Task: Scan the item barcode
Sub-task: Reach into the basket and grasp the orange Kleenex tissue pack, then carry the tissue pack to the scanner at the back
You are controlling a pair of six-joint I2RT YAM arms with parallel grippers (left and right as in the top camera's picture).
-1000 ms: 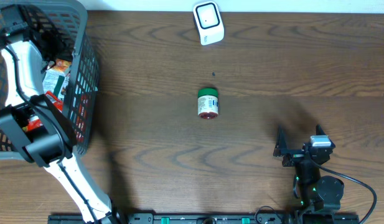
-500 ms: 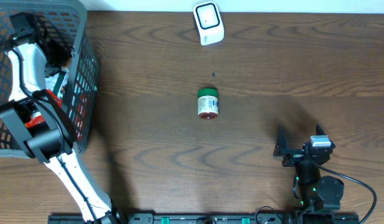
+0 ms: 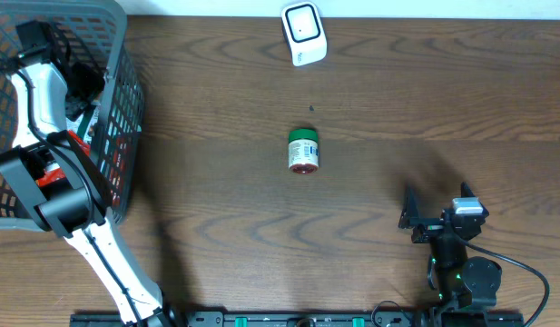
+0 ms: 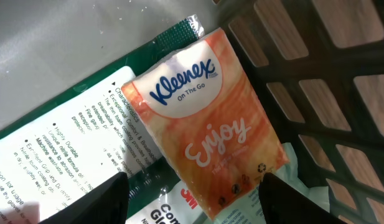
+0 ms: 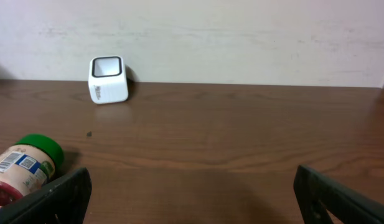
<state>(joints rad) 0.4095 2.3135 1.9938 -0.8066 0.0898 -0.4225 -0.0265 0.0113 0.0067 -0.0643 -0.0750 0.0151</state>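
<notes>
Kleenex pack (image 4: 210,130) lies in grey basket (image 3: 116,109), on a green packet (image 4: 86,124) with a white label | left hand (image 4: 195,199) over its lower end, fingers apart, gripping nothing; one finger maybe touching the pack, view poor | green-lidded jar (image 3: 303,151) on its side mid-table (image 3: 397,109) | white scanner (image 3: 304,33) at far edge | right hand (image 5: 192,199) wide open, empty.

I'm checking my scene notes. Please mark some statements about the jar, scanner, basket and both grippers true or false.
1. The green-lidded jar lies on its side on the brown wooden table. True.
2. The white cube-shaped scanner sits inside the grey plastic basket. False: it stands on the table, outside the basket.
3. The left gripper hangs open over an orange Kleenex tissue pack. True.
4. The right gripper holds the jar. False: it is open, empty and apart from it.
</notes>
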